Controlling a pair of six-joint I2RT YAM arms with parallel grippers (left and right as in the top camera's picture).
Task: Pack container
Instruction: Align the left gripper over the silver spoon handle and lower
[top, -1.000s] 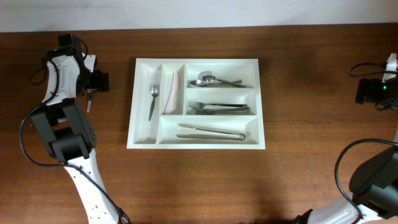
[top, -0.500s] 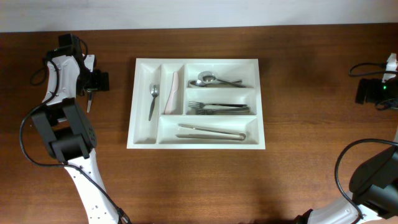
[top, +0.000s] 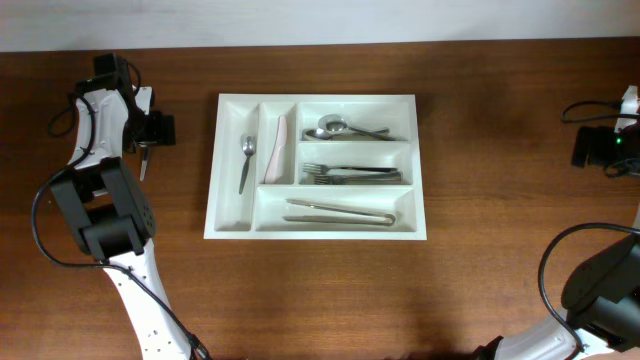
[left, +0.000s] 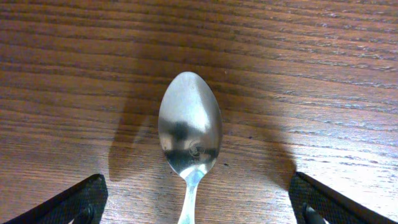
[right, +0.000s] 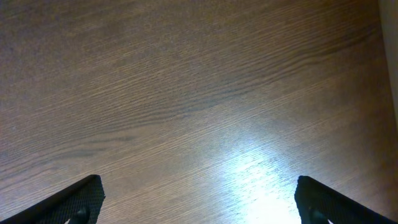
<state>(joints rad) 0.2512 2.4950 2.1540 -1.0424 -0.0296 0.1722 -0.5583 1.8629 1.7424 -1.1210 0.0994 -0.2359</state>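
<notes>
Lowered wide open around the spoon (left: 189, 134) at the container's (top: 320, 234) nine o'clock, the left end effector (left: 199, 210) apparently needed only closure.

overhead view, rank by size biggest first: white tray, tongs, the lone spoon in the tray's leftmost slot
1. white tray, by far the largest
2. tongs
3. spoon, clearly shorter than the tongs
</notes>
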